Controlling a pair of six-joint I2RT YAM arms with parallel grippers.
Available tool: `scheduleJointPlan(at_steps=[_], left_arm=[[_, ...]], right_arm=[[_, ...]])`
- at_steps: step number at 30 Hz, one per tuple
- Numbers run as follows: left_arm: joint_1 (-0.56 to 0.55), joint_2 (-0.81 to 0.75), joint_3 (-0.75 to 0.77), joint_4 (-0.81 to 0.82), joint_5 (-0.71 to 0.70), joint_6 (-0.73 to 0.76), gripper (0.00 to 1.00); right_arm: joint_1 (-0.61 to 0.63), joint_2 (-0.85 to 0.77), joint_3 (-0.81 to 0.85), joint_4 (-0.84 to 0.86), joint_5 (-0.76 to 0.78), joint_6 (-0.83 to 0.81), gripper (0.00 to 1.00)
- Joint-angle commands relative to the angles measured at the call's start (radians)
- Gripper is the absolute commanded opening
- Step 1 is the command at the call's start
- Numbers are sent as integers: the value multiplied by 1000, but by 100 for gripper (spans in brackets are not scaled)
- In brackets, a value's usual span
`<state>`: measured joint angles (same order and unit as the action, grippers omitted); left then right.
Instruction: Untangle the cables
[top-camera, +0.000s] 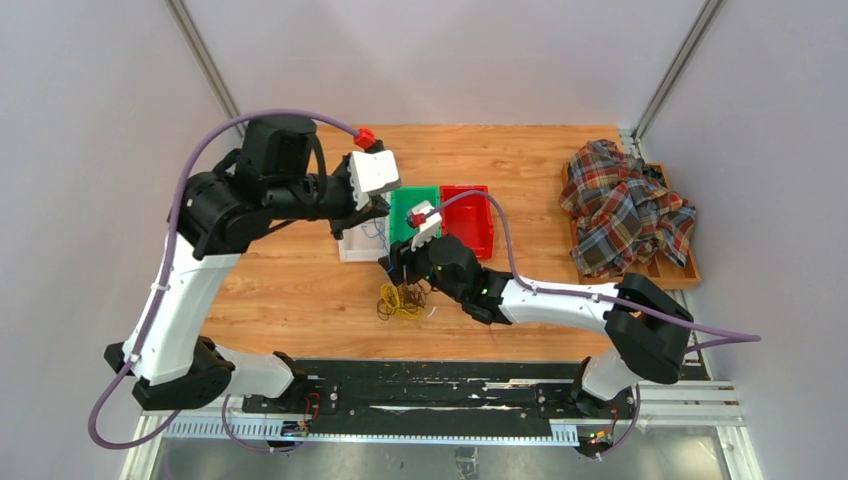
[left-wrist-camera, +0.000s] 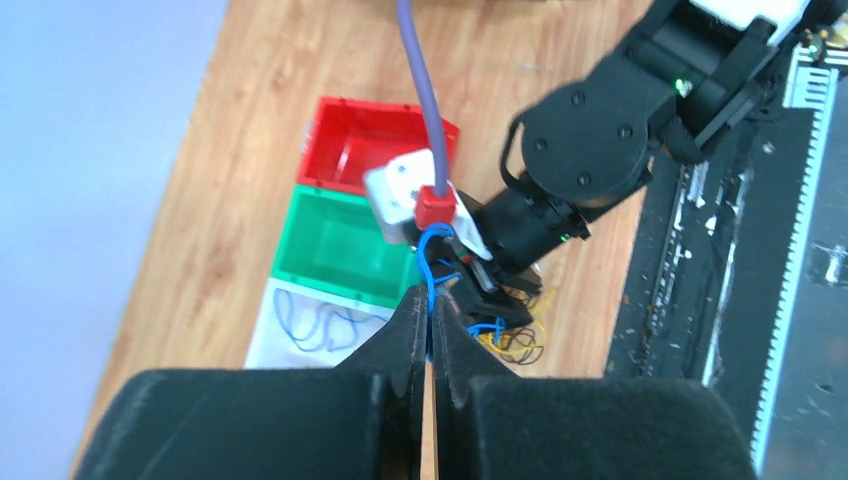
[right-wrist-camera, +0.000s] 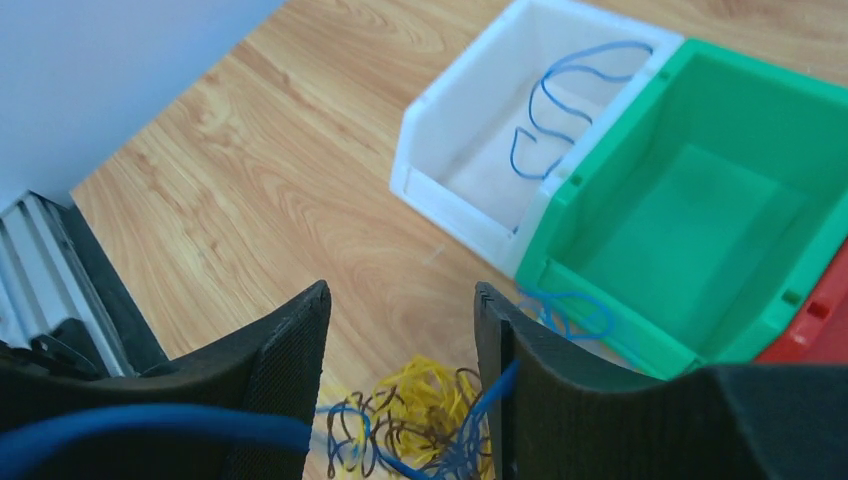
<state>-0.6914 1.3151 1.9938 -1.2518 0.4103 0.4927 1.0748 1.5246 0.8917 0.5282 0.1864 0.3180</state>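
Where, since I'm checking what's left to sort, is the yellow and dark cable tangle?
Top view: the tangle lies on the wooden table near its middle, just nearer the arms than the green bin, beside the right gripper.

No readable text, labels or numbers anywhere.

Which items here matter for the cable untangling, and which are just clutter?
Job: cable tangle; blue cable in left gripper; white bin with second blue cable; probably green bin, red bin.
Lying about: plaid cloth, wooden tray.
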Motion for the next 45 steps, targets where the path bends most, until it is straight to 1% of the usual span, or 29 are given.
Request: scheduleJointPlan(at_steps=[1, 3, 7, 11, 16, 19, 23, 25, 28, 30, 32, 33, 34, 36, 39, 43, 44, 45], left_arm=[[-10, 0, 100, -13, -40, 67, 0], [-10, 6, 132, -13, -69, 87, 0], [-10, 25, 221, -12, -113, 113, 0], [-10, 59, 342, -10, -180, 150, 0], [-10, 91, 477, 10, -265, 207, 0], [-10, 69, 477, 100, -305, 236, 0], [-10, 36, 436, 176, -327, 253, 1], [-10, 24, 398, 178, -328, 241, 0], [-10, -26, 224, 187, -343, 229, 0], [-9, -53, 123, 203, -361, 230, 0], [-8, -82, -20, 230, -411, 278, 1], [-6, -92, -89, 249, -460, 302, 1], [6, -98, -153, 270, -478, 323, 1], [75, -102, -253, 318, -448, 341, 1], [192, -72, -328, 383, -383, 330, 1], [255, -14, -365, 425, -324, 300, 1], [261, -7, -385, 446, -320, 299, 1], [267, -3, -420, 489, -318, 299, 0]], right_arm=[[24, 16, -63, 37, 42, 10, 54], [24, 19, -100, 58, 59, 15, 54], [24, 44, -122, 62, 58, 23, 54], [24, 68, -142, 61, 48, 37, 54], [25, 89, -173, 44, 15, 68, 49], [32, 89, -209, 31, 4, 93, 45], [37, 70, -247, 23, -5, 134, 45], [38, 47, -261, 11, -6, 148, 45], [38, -19, -275, -22, -14, 145, 45], [37, -55, -259, -93, 12, 130, 45], [36, -106, -231, -185, 53, 111, 48], [34, -137, -227, -206, 62, 98, 50], [32, -165, -227, -220, 69, 89, 51], [26, -217, -221, -254, 79, 77, 54], [22, -286, -221, -294, 104, 49, 55], [16, -380, -233, -362, 148, 56, 54], [15, -402, -234, -384, 156, 60, 55], [14, -427, -232, -415, 168, 65, 59]])
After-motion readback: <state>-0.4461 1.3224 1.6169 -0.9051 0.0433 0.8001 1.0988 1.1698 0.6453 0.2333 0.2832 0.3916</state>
